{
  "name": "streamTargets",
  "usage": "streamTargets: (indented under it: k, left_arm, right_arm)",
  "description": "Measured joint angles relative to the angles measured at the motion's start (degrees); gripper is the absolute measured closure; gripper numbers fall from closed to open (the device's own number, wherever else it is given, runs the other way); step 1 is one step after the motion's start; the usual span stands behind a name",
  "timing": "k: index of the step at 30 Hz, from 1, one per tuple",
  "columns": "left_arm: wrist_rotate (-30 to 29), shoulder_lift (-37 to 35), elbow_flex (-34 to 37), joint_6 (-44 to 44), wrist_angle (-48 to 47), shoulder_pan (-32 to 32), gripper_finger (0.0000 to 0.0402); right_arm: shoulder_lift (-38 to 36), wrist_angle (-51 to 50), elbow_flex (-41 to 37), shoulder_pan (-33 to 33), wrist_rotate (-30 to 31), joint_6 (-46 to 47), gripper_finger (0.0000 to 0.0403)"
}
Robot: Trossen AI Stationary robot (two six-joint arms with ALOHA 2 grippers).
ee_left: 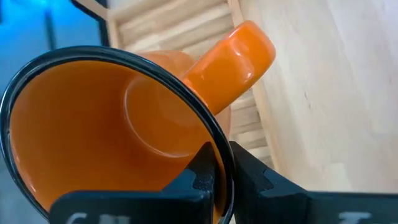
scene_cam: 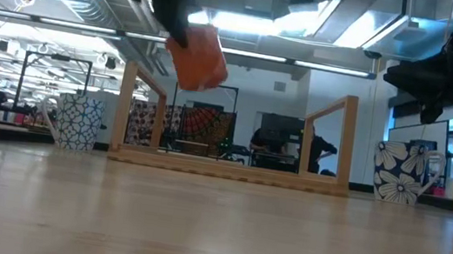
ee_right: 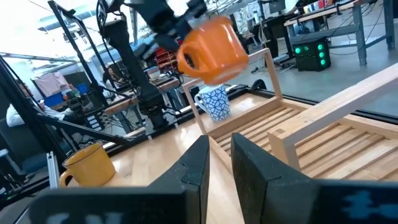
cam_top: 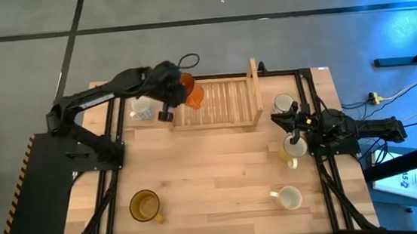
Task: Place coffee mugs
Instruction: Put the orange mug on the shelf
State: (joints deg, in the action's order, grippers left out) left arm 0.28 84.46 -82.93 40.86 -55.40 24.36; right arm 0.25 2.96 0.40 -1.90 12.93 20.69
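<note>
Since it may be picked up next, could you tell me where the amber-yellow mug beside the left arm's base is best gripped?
Probably the rim of the amber-yellow mug, from straight above, one finger inside and one outside, away from its handle. It stands upright, mouth open, and the left gripper pinches the orange mug by its rim likewise.

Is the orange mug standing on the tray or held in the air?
In the air: the left pincer grips the orange mug, tilted, above the tray.
</note>
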Motion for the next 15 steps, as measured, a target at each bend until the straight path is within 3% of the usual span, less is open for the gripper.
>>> streamTargets:
  k: [7, 11, 15]
  left_arm:
    - [-2.17, 9.01, -2.43, 9.49, -0.02, 5.88, 0.0383]
    - [-6.85, 13.86, -2.45, 16.11, 0.79, 7.21, 0.0383]
    - [-7.60, 17.82, -2.51, 16.91, 0.63, 8.49, 0.0383]
  right_arm:
    - [0.00, -0.02, 0.00, -0.01, 0.07, 0.00, 0.0347]
    - [0.00, -0.02, 0.00, 0.00, 0.08, 0.12, 0.0347]
    - [0.00, -0.02, 0.00, -0.01, 0.09, 0.16, 0.0347]
